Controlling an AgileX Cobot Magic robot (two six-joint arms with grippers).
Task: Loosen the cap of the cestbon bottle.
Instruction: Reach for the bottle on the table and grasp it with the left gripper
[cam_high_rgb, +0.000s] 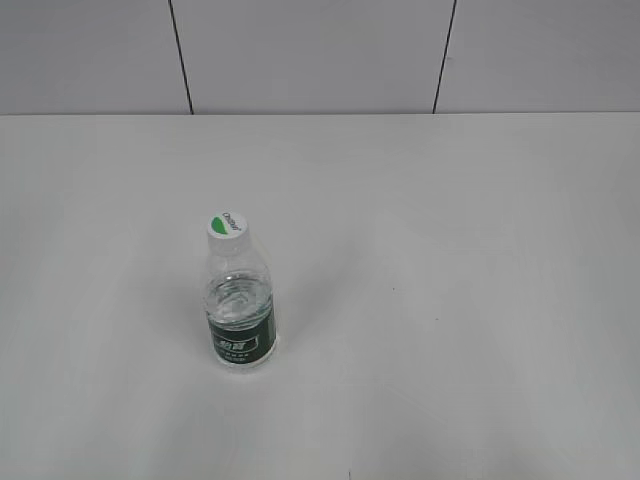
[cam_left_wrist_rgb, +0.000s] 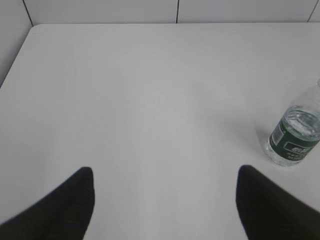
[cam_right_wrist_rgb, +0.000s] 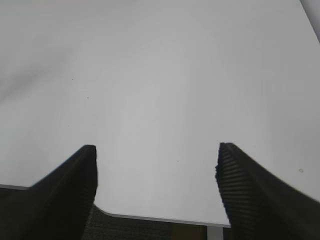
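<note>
White bench (cam_high_rgb: 450, 300): plain pale surface filling most of every view, meeting a grey panelled wall (cam_high_rgb: 300, 50) with dark vertical seams at the far edge.
Cestbon bottle (cam_high_rgb: 240, 305): clear plastic, standing upright on the bench, left of centre in the exterior view; water shows through its body.
Label band (cam_high_rgb: 241, 343): dark green with white lettering, wrapped low around the bottle near its base.
Cap (cam_high_rgb: 226, 226): small, round, white, with a green half-circle mark on top; it sits on the bottle's neck.
Bottle in the left wrist view: the cestbon bottle (cam_left_wrist_rgb: 295, 137) stands at the right edge, its top cut off by the frame, well apart from the fingers.
Left pincer (cam_left_wrist_rgb: 165, 200): spread wide, two dark fingers (cam_left_wrist_rgb: 60, 210) at the bottom corners with bare bench between them; it holds nothing.
Right pincer (cam_right_wrist_rgb: 156, 185): also spread wide, its ribbed dark fingers (cam_right_wrist_rgb: 250, 190) hanging over the near edge of the bench; nothing is between them, and the bottle is outside this view.
Arms in the exterior view: neither shows there.
</note>
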